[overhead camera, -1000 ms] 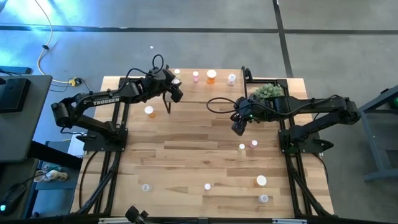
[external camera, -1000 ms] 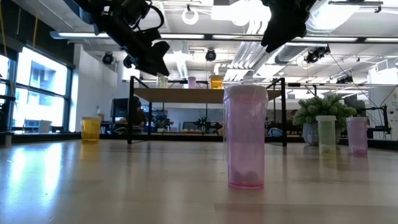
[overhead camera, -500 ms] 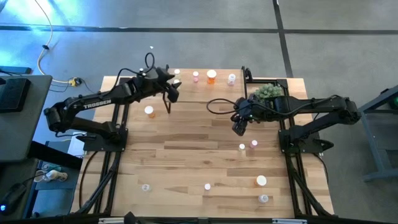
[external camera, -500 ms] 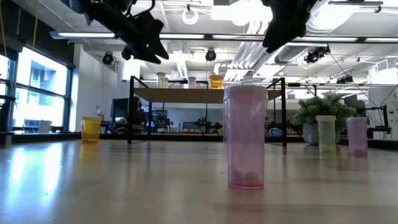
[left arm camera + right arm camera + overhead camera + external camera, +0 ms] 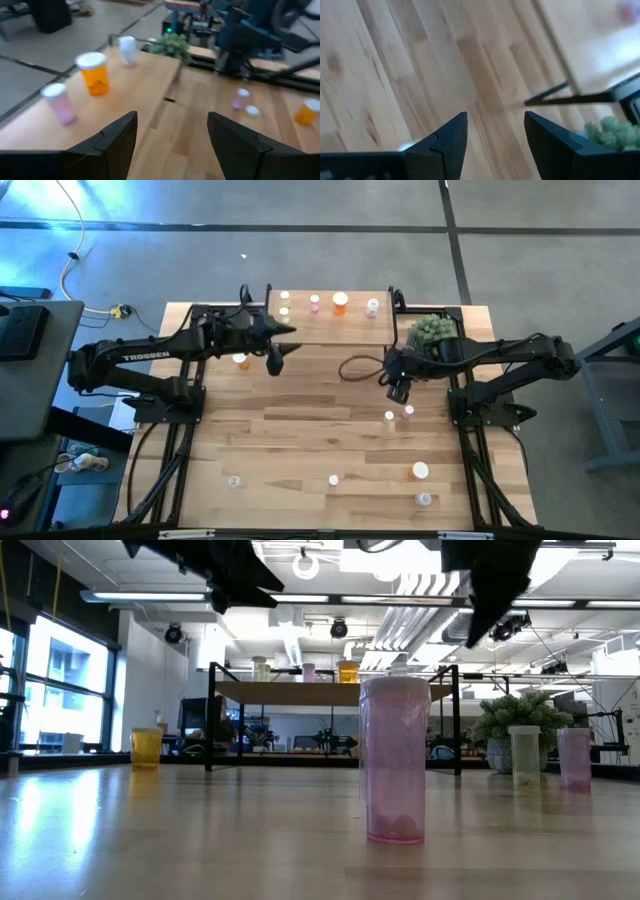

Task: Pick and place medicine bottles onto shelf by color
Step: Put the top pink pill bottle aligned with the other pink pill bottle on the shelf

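Observation:
The shelf (image 5: 330,320) stands at the table's far edge with several medicine bottles on it: two pale ones (image 5: 285,304) at its left end, a pink one (image 5: 314,302), an orange one (image 5: 340,302) and a pale one (image 5: 372,306). Other bottles stand on the table: an orange one (image 5: 240,360) under my left arm, a pair (image 5: 398,414) right of centre, and several along the near edge. My left gripper (image 5: 277,358) hangs open in front of the shelf's left end, nearly level, with nothing between its fingers (image 5: 117,137). My right gripper (image 5: 400,392) hangs open above the pair, pointing steeply down, holding nothing.
A small green plant (image 5: 430,328) sits at the shelf's right end, close to my right arm. The shelf's black legs (image 5: 570,97) stand near my right gripper. In the low view a pink bottle (image 5: 397,760) stands close to the near edge. The table's middle (image 5: 320,420) is bare wood.
My left gripper has drawn back from the shelf's left end toward the table's near edge, risen and tipped up toward level; the pale bottle stays standing on the shelf. My right gripper has shifted slightly toward the right and near edges and tipped further down.

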Tool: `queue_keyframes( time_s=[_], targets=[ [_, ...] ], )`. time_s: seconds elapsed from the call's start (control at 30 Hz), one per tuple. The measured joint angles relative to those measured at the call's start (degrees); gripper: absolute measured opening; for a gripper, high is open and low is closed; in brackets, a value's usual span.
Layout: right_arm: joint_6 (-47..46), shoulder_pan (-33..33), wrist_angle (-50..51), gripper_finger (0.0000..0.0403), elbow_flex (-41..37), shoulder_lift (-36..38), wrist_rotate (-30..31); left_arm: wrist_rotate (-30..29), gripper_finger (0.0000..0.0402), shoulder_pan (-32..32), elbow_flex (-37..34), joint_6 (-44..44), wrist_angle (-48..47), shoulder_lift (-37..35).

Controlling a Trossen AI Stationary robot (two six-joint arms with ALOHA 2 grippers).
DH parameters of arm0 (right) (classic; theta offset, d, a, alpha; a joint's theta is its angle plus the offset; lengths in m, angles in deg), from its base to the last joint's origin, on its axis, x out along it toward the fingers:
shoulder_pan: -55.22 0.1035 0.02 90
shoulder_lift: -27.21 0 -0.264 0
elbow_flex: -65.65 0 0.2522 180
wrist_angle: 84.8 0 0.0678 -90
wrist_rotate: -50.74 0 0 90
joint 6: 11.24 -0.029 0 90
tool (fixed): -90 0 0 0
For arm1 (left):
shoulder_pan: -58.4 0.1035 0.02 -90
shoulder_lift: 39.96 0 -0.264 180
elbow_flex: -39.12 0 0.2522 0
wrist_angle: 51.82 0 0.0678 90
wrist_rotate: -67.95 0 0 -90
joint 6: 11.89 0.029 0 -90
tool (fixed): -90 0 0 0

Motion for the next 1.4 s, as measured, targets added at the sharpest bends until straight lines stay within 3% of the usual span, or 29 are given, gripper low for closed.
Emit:
queue_keyframes(
  time_s=[0.3, 0.73, 0.97, 1.4],
  targets=[
    [-10.3, 5.2, 0.4, 0.0188, -8.7, 4.5, 0.6, -0.2, 0.0232, -3.8, -2.2, -2.9, 0.9, 0.2],
    [-35.9, 11.3, -0.5, 0.0188, -19.6, 15.2, 1.0, -0.4, 0.0232, -8.6, -13.4, -7.2, 15.9, 0.5],
    [-47.4, 13.8, -0.8, 0.0188, -24.2, 17.8, 0.0, -0.4, 0.0232, -10.9, -14.5, -7.4, 17.1, 0.5],
    [-51.7, 19.4, -6.0, 0.0188, -26.2, 17.9, 1.8, -1.0, 0.0232, -12.2, -14.5, -7.3, 17.0, 0.5]
  ],
)
